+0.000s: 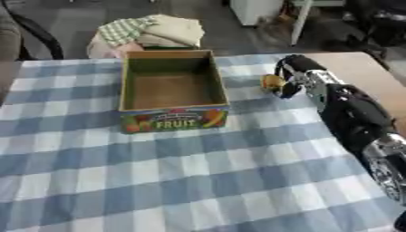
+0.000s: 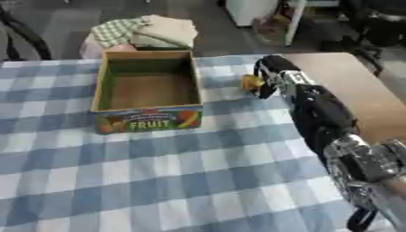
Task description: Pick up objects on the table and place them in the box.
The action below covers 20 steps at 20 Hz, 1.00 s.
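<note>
An open cardboard box [image 1: 172, 80] with "FRUIT" printed on its front stands on the blue-and-white checked cloth, and its inside looks bare. Just right of the box, my right hand [image 1: 292, 74] has its fingers curled round a small yellow-orange object [image 1: 272, 82], held a little above the cloth. The black arm reaches in from the lower right. Only the right edge of the object is hidden by the fingers. My left hand shows in neither view.
The checked tablecloth [image 1: 158, 181] covers most of the table; bare wood [image 1: 364, 72] shows at the far right. Behind the box, off the table, lies a pile of folded cloths [image 1: 155, 29]. A dark chair [image 1: 31, 36] stands at the back left.
</note>
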### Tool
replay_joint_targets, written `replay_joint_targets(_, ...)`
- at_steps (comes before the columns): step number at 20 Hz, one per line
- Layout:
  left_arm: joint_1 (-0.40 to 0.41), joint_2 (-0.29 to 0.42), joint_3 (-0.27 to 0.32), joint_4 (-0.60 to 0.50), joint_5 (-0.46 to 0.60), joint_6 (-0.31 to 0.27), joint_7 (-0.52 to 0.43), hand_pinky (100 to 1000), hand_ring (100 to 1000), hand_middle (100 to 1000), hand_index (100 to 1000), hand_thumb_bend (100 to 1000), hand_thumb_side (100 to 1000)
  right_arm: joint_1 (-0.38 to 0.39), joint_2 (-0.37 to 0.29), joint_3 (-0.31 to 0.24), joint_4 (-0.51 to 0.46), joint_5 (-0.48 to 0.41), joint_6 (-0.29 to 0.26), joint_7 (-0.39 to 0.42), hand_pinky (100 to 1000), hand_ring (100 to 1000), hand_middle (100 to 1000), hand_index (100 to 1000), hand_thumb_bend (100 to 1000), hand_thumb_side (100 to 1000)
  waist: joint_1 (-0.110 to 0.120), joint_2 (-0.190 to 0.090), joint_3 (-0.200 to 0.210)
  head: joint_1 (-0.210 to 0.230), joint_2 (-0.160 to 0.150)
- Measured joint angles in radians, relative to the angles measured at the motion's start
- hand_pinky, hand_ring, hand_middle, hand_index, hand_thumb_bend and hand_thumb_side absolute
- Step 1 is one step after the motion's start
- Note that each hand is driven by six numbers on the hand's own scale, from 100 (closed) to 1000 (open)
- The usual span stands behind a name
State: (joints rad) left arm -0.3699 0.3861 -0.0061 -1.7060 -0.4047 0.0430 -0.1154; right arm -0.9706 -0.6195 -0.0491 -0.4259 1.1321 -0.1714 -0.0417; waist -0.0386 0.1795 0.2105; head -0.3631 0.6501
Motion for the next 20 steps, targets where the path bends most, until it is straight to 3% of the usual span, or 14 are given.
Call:
replay_joint_targets(2,0.000,0.000,0.000,0.000,0.000,0.000,0.000,753,559,497,634,525,163,0.000,0.000,0.000,-0.011,-0.004,-0.003,-0.025,665,536,245,329,206,100,0.000,0.000,-0.001,0.000,0.000)
replay_joint_targets(3,0.000,0.000,0.000,0.000,0.000,0.000,0.000,753,560,497,634,522,168,0.000,0.000,0.000,-0.018,-0.007,-0.007,-0.032,665,534,245,328,144,111,0.000,0.000,-0.002,0.000,0.000)
replay_joint_targets(4,0.000,0.000,0.000,0.000,0.000,0.000,0.000,753,560,497,634,524,163,-0.001,0.000,0.000,-0.028,-0.011,-0.011,-0.037,666,534,244,328,200,100,0.000,0.000,-0.003,-0.001,0.000)
replay_joint_targets(6,0.000,0.000,0.000,0.000,0.000,0.000,0.000,753,560,497,634,525,162,-0.006,0.000,0.001,-0.054,-0.021,-0.023,-0.037,665,532,242,328,189,100,0.000,0.000,-0.004,-0.001,0.000)
replay_joint_targets(12,0.000,0.000,0.000,0.000,0.000,-0.001,-0.001,752,558,496,634,526,162,-0.028,0.021,0.018,-0.146,-0.062,-0.067,-0.002,664,525,237,326,167,100,-0.001,-0.003,0.001,-0.004,0.000)
replay_joint_targets(20,0.000,-0.006,-0.001,0.000,0.001,-0.004,-0.004,752,558,496,633,527,161,-0.061,0.095,0.056,-0.222,-0.104,-0.125,0.056,666,526,238,326,167,100,0.000,-0.011,0.021,-0.015,0.000)
